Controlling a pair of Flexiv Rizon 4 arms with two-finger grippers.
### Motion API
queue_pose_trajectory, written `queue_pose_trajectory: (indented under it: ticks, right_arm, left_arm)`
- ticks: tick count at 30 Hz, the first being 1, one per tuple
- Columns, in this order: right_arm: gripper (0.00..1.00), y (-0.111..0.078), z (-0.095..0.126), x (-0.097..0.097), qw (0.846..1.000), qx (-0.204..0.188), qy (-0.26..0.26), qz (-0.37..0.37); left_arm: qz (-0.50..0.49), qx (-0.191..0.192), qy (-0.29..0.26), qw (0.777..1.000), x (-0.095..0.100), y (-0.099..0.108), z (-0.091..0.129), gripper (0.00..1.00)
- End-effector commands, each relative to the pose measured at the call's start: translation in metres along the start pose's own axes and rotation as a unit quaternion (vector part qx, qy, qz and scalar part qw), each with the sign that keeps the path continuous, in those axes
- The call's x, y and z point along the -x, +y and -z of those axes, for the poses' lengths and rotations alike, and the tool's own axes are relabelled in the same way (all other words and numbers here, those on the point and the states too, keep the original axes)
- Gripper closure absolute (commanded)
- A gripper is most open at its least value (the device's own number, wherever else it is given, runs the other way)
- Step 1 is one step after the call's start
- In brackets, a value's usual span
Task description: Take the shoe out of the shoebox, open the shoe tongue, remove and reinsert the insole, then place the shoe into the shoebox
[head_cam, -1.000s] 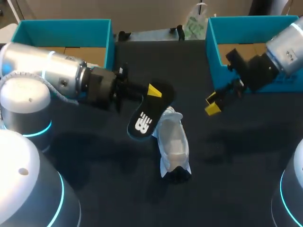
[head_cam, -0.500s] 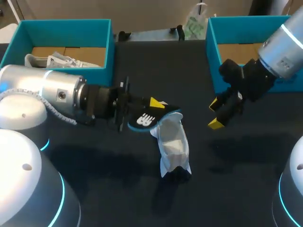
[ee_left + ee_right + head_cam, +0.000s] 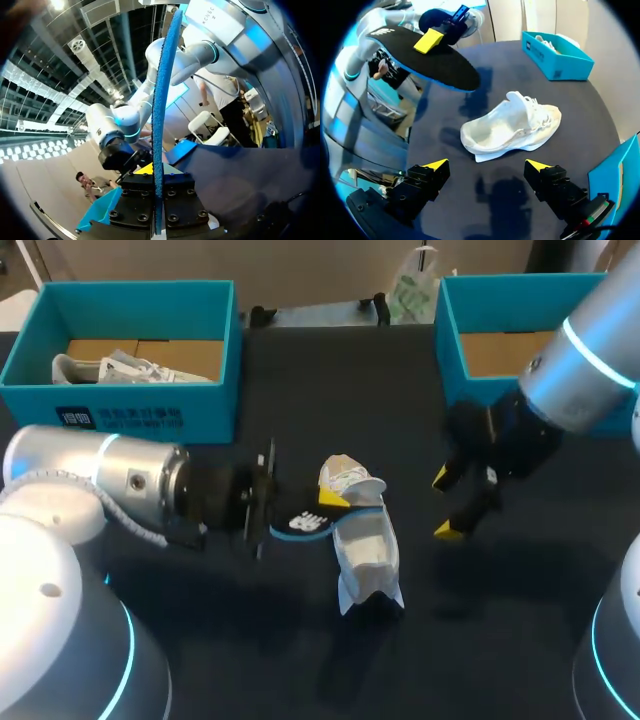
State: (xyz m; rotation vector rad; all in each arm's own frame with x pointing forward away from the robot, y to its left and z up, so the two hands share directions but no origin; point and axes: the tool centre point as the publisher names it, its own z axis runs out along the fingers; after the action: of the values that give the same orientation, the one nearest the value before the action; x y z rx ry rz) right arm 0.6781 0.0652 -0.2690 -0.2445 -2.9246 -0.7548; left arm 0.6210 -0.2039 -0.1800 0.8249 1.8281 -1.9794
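Head view: my left arm comes in from the left, and my left gripper (image 3: 318,512) is clamped on the black insole (image 3: 303,524), one yellow tip showing on top of it. The insole sits just left of the white shoe (image 3: 366,548), at the shoe's far end by the raised tongue; I cannot tell whether the two touch. The shoe lies on the dark table (image 3: 500,640) near its middle, outside both boxes. My right gripper (image 3: 446,504) hangs to the right of the shoe, its fingers spread with nothing between them. The left box (image 3: 130,410) at the far left holds a second shoe (image 3: 128,368). The right box (image 3: 452,340) stands at the far right, behind my right arm.

Left wrist view: the insole (image 3: 161,100) stands edge-on, its blue rim running straight out from between the fingers of my left gripper (image 3: 157,186), which press it from both sides.

Right wrist view: my right gripper (image 3: 486,165) is wide open and empty. Ahead of it the shoe (image 3: 512,131) stands on its sole on the table (image 3: 490,200), tongue folded outward. Beyond the shoe the insole (image 3: 432,62) hangs above the table in my left gripper (image 3: 430,44), clear of the shoe. Further off stands the left box (image 3: 559,64) with the second shoe (image 3: 549,44) in it.
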Motion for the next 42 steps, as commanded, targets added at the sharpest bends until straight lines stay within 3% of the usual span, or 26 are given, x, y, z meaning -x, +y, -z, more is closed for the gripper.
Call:
queue_pose_trajectory:
  ticks: [1, 12, 22, 28, 37, 42]
  right_arm:
    - [0.0, 0.0, -0.023, -0.007, 1.0, 0.0, -0.01, 0.012]
    - [0.0, 0.0, -0.023, -0.007, 1.0, 0.0, -0.01, 0.012]
    - [0.0, -0.001, -0.065, -0.006, 0.995, -0.042, -0.007, 0.086]
    - [0.0, -0.009, -0.077, -0.005, 0.991, -0.058, -0.002, 0.124]
    - [0.0, -0.009, -0.077, -0.005, 0.991, -0.058, -0.002, 0.124]
    - [0.0, 0.0, -0.084, 0.004, 0.988, -0.063, -0.002, 0.139]
  left_arm:
    - [0.019, 0.005, -0.016, 1.0, -0.019, 0.004, -0.004, 1.0]
    - [0.026, -0.001, -0.009, 1.0, -0.023, 0.012, -0.007, 1.0]
    - [0.036, -0.014, -0.017, 0.999, -0.037, 0.05, -0.016, 1.0]
    - [0.034, -0.007, -0.022, 0.999, -0.036, 0.048, -0.015, 1.0]
    - [0.03, -0.01, -0.02, 0.999, -0.037, 0.05, -0.017, 1.0]
    - [0.034, -0.022, -0.026, 0.999, -0.044, 0.06, -0.018, 1.0]
